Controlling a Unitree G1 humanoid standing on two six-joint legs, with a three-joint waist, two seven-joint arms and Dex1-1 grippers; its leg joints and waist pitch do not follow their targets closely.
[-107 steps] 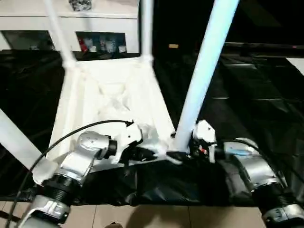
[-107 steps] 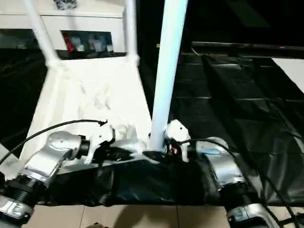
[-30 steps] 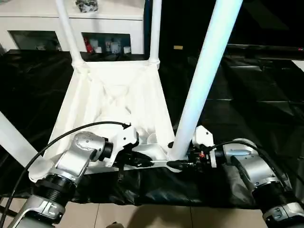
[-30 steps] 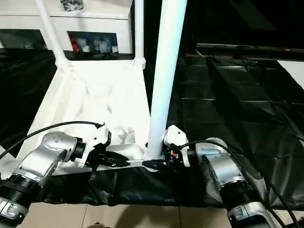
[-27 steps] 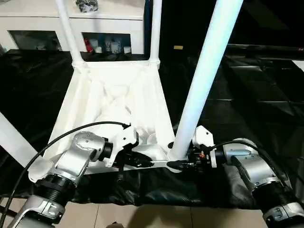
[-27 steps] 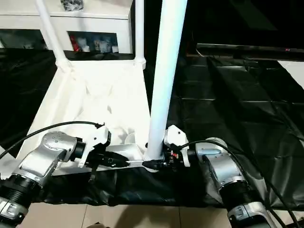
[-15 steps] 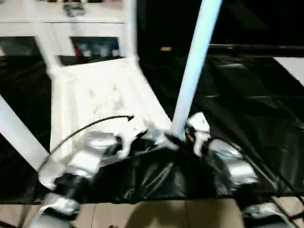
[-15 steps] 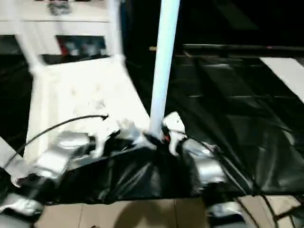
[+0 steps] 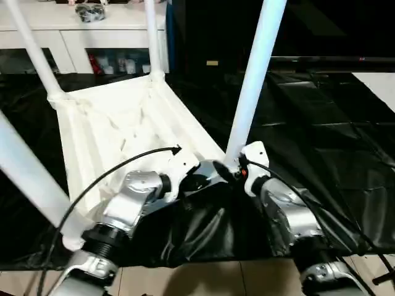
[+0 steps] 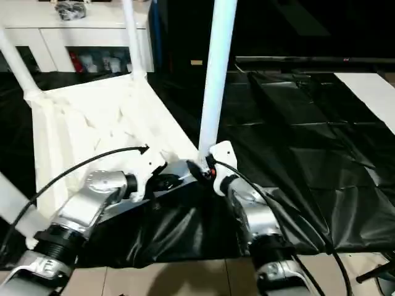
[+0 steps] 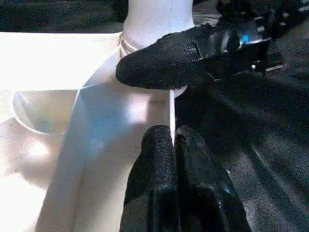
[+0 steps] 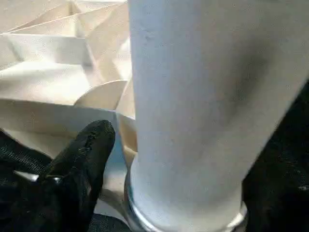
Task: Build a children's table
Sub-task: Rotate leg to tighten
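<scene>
The big white plastic tabletop (image 9: 123, 132) lies upside down on the crinkly black sheet (image 9: 321, 142), ribs showing, in the left half of the head picture. All four long white tube legs already stand in its corner holes. The near-right leg (image 9: 254, 80) rises up the middle of the frame.

What has changed? A second ago the tabletop sat square to the robot. Now it lies turned, its far end swung toward the upper left, and the white cabinet (image 9: 92, 28) behind it sits further left too (the head camera has moved as well, so part of that shift may just be the view).

The left gripper (image 11: 173, 145) is pinched tight on the thin rim of the tabletop, right beside the near-right corner hole, just as it was a second ago.

The right gripper (image 9: 233, 172) sits at the foot of the near-right leg. One black finger (image 11: 164, 63) lies against the leg's base. I cannot tell if its fingers are loose or squeezing.

I think the table is nearly built. What is left, I guess, is checking this leg is snug and then flipping the table onto its feet.
</scene>
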